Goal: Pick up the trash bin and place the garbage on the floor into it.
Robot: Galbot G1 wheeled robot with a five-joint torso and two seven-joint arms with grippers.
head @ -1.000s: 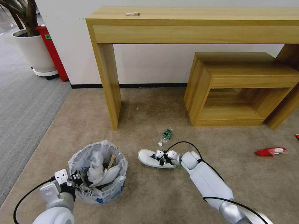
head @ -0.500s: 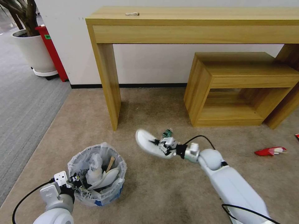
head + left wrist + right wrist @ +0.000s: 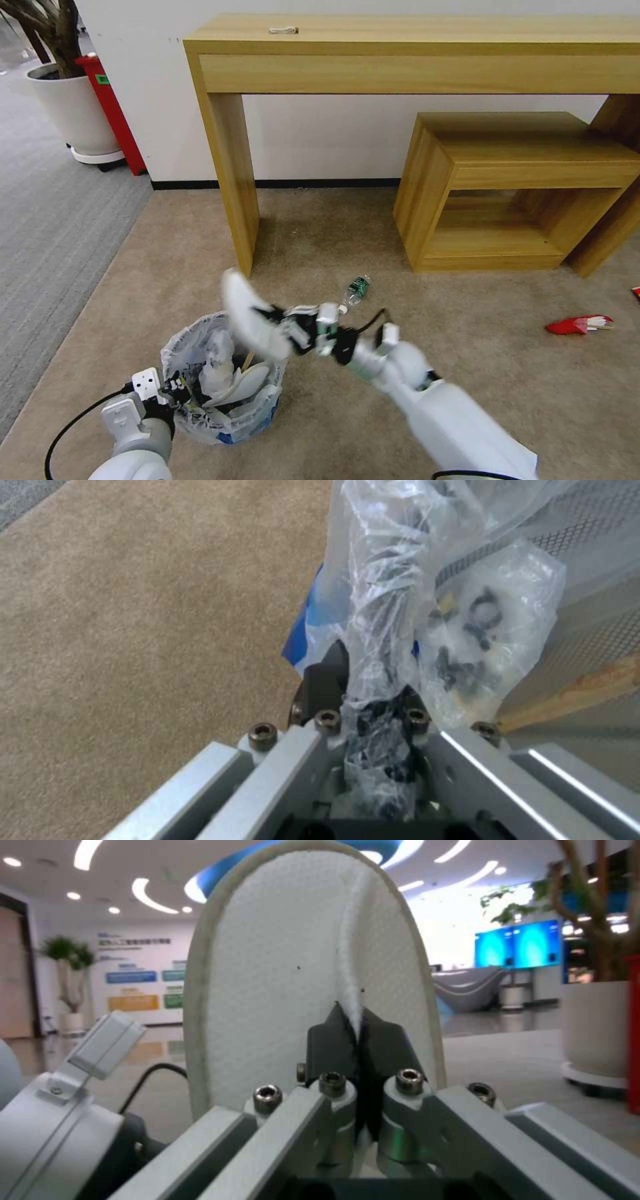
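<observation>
Slipper: the right hand (image 3: pixel 283 329) has the white slipper (image 3: pixel 250 313) up in the air, at about 2 o'clock from the bin (image 3: pixel 223 380) and over its rim, toe pointing to 11 o'clock.
Right grip: pads (image 3: pixel 333 1037) pressed together on the raised fabric strap, sole standing upright in front of them.
Handling: looks light and floppy, thin foam and cloth. My read is that the strap is the right place to pinch, since the flat sole gives little to bite on, but it may swing and flop on release.
Bin: on the beige floor (image 3: pixel 333 227) at 7 o'clock in the head view, already holding another slipper and a wooden stick (image 3: pixel 248 360).
Left grip: left hand (image 3: pixel 383 715) clamped on a twist of the bin's crinkled liner alone; the bag is slick and thin, so it could slip or tear.
Still out: bottle (image 3: pixel 355 291) at 12 o'clock from the right wrist, red wrapper (image 3: pixel 579 325) well off at 3 o'clock.
Hard to see: slipper is motion-blurred; bin's base is hidden by the liner; a red scrap at the right edge is cut off.
</observation>
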